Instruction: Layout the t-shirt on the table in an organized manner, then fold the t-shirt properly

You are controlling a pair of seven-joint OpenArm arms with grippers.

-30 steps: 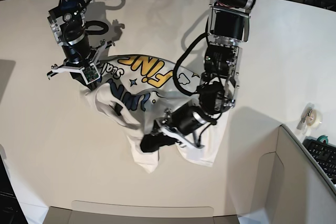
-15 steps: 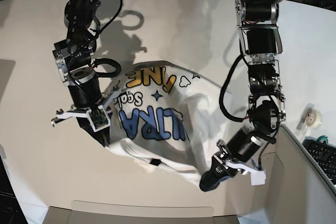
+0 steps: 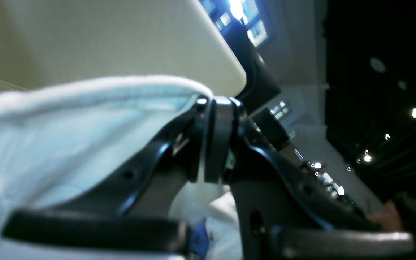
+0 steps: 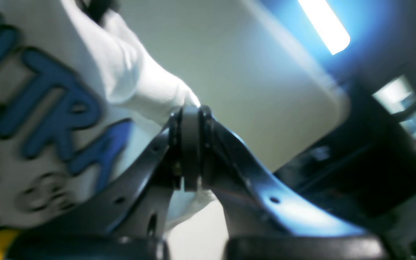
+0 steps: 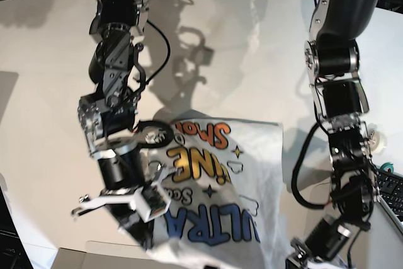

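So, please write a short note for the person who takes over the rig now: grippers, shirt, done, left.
Left gripper: shut on the t-shirt hem.
Right gripper: shut on the t-shirt edge beside the blue letters.
T-shirt: held up between both arms over the near part of the table, print facing the base camera.
Done: both edges gripped.
Left: lay it flat, then fold.

Soft matt white cotton t-shirt (image 5: 255, 174) with a flat printed design, ribbed hem at its edge, smooth satin-white table (image 5: 44, 92), glossy black plastic fingers (image 4: 193, 144), dark shiny arm casings
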